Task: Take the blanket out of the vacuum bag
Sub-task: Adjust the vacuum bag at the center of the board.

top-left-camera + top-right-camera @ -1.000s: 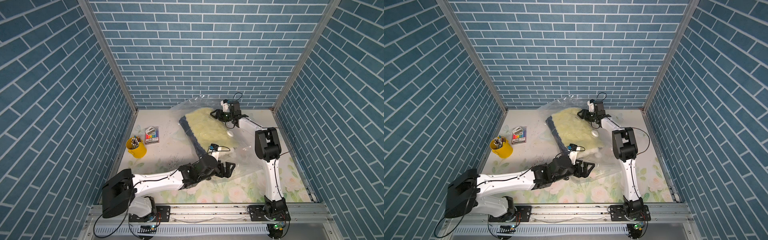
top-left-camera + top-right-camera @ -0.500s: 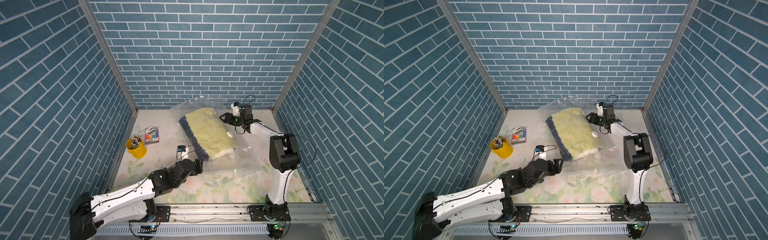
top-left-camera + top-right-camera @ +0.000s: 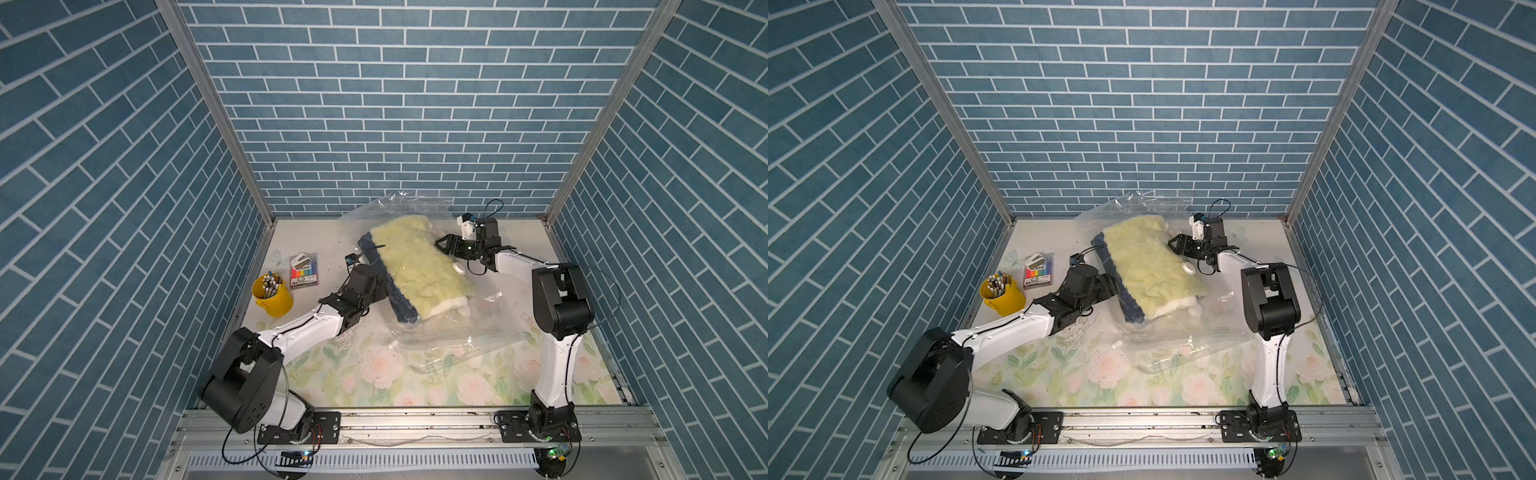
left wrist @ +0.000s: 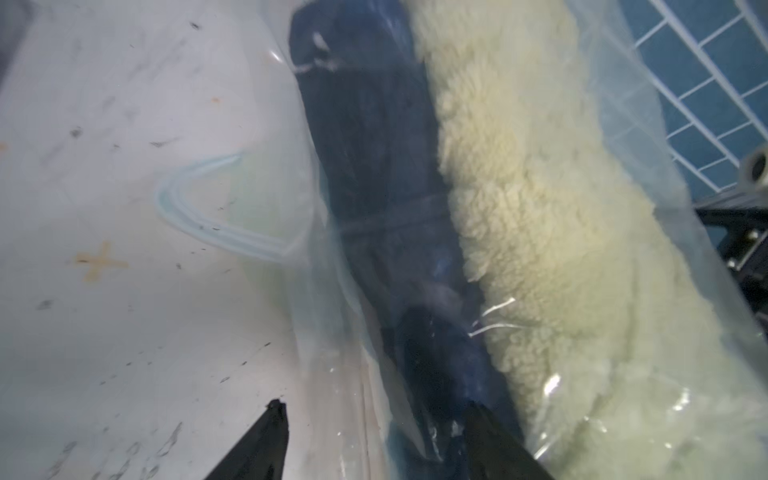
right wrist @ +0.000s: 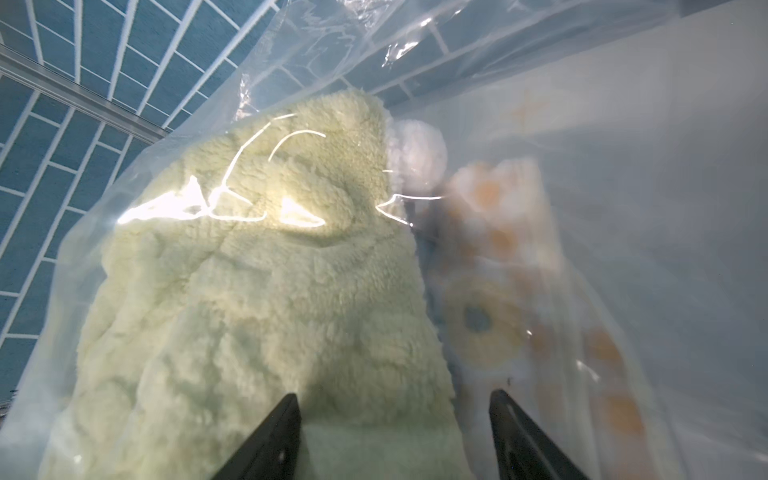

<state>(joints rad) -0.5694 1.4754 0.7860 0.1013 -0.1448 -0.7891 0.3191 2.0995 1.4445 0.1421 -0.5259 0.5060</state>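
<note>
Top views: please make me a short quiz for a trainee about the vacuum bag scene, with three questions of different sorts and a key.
1. True or false: the blanket lies completely outside the vacuum bag.
2. What stands beside the marker pack? A) a yellow cup with pens B) a red bowl C) a green bottle
3. Fill in: the white valve cap lies nearest the ___ claw.
Key: 1 false, it is inside; 2 A; 3 right claw.
</note>
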